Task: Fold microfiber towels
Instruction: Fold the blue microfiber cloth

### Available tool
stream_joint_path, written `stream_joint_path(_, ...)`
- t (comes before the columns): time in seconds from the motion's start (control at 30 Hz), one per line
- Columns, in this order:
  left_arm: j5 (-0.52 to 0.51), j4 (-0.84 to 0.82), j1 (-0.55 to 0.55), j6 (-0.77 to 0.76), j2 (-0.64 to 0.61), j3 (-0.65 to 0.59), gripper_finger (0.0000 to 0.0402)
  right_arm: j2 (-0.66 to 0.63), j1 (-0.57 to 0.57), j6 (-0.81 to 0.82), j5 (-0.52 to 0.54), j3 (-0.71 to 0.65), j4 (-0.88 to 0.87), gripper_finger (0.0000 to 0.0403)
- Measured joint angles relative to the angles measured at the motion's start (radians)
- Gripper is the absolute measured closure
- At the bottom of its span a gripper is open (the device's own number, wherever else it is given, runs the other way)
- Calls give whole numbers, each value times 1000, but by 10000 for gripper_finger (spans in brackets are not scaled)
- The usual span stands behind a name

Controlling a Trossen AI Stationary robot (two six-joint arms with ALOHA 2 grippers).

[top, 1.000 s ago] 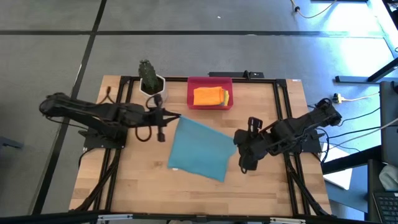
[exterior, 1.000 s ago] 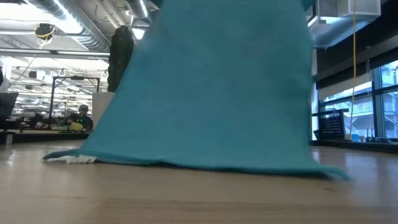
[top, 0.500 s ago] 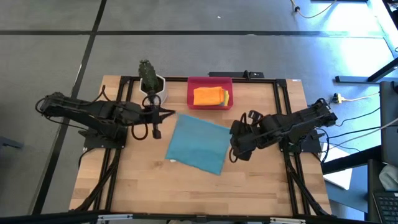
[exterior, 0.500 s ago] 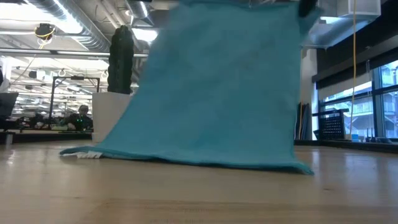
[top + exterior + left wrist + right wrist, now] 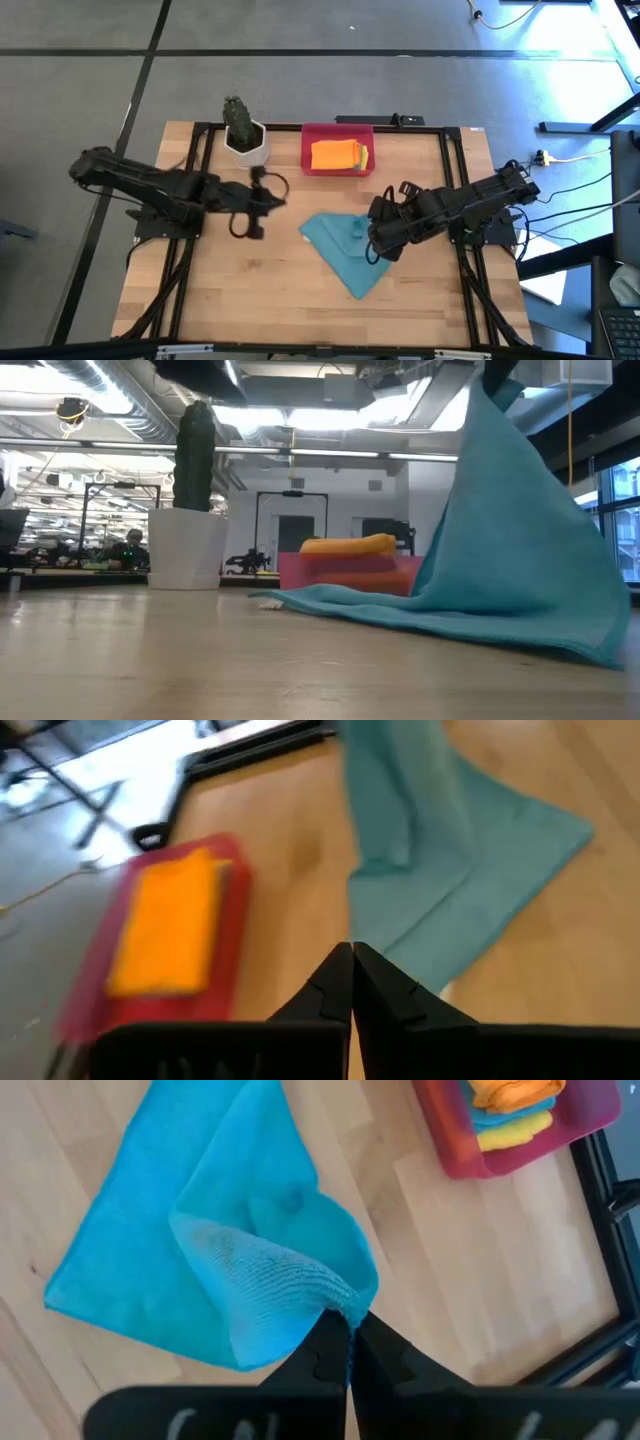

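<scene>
Right gripper, right of centre in the high view: fingers closed on one corner of the teal towel, holding that corner raised above the table. In the right wrist view the pinched corner meets the fingertips and the cloth drapes away from them in a loose fold. In the low view the towel rises to a peak at the upper right of the frame and slopes down to the wood toward the centre.

Left gripper, left of centre in the high view: fingers pressed together, holding nothing, well apart from the towel.

Step in hand, as judged: the first fold of this towel, with only one corner held. The next move would call for carrying the raised corner across to the opposite edge, or for the left gripper to take a second corner so the cloth can be laid flat and square.

Orientation: the towel lies as a rough triangle whose tip points toward the lower edge of the high view; its long axis runs diagonally from upper left to lower right.

Red tray, upper centre: folded orange towel on top, a yellow towel edge beside it.
</scene>
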Motion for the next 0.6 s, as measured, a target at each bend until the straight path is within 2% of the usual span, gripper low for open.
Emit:
stream_joint_path(0.13,102,217,29,36,155,-46,380,0,0,-20,0,0,2,401)
stream_joint_path(0.33,304,564,126,45,454,-56,290,1,0,-23,-2,0,2,401)
stream_joint_path(0.47,352,820,176,19,644,-55,234,1,0,-23,-17,0,2,401)
stream_joint_path(0.6,357,1027,206,-36,801,-42,196,1,0,-23,-20,0,2,401)
